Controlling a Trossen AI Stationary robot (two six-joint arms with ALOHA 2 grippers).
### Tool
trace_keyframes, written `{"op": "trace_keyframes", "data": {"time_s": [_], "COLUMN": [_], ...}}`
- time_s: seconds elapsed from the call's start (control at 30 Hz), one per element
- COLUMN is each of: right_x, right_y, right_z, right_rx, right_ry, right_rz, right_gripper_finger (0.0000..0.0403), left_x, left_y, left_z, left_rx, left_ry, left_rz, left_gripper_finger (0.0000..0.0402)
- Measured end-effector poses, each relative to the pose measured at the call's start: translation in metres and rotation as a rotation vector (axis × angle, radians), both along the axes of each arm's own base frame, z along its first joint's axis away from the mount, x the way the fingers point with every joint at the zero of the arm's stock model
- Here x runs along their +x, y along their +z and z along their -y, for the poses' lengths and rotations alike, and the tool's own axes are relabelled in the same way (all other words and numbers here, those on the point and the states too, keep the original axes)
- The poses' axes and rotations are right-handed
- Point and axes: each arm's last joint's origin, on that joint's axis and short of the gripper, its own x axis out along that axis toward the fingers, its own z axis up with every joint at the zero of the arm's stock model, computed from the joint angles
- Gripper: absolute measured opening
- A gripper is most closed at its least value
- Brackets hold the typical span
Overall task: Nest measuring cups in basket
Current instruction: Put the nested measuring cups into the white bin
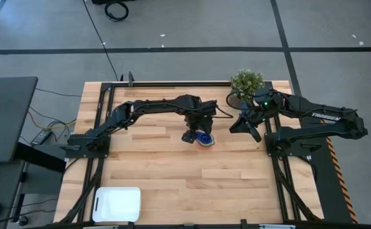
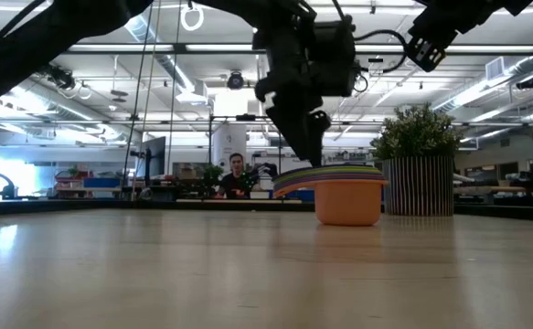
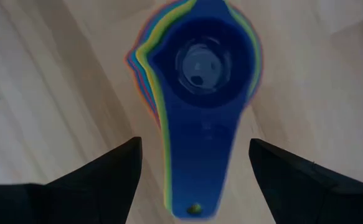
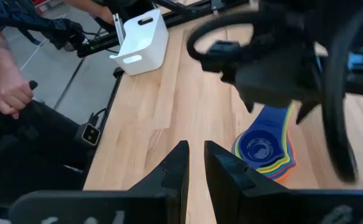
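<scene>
The measuring cups [image 1: 204, 140] stand nested in one stack on the wooden table's middle. A blue cup [image 3: 200, 62] is on top, an orange one [image 2: 348, 201] at the bottom, and their handles fan out together. My left gripper [image 3: 193, 146] hangs just above them, pointing steeply down and open. Its fingers stand on either side of the top handle [image 3: 197, 168] without touching it. My right gripper [image 4: 195, 149] waits by the plant, its fingers a narrow slit apart with nothing between them. The white basket [image 1: 116, 203] sits at the table's near left corner.
A potted plant in a ribbed pot [image 1: 247, 83] stands at the far edge, right of the stack. A person's hand [image 4: 10, 93] shows beyond the table's edge. Bare wood lies between the stack and the basket.
</scene>
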Motion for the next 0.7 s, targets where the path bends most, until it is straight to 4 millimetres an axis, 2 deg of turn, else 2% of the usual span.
{"op": "trace_keyframes", "data": {"time_s": [0.13, 0.47, 0.7], "right_x": [0.000, 0.000, 0.000], "right_y": [0.000, 0.000, -0.001], "right_z": [0.000, -0.001, -0.001], "right_rx": [0.002, 0.005, 0.006], "right_ry": [0.004, 0.010, 0.011], "right_rz": [-0.002, -0.005, -0.007], "right_gripper_finger": [0.0057, 0.0057, 0.0057], "left_x": [0.002, 0.003, 0.006], "left_y": [-0.009, -0.012, -0.026], "left_z": [0.000, -0.001, -0.001], "left_rx": [-0.004, -0.002, -0.010], "left_ry": [0.000, -0.004, 0.004], "left_rz": [-0.026, -0.020, -0.055], "left_gripper_finger": [0.0302, 0.0302, 0.0302]}}
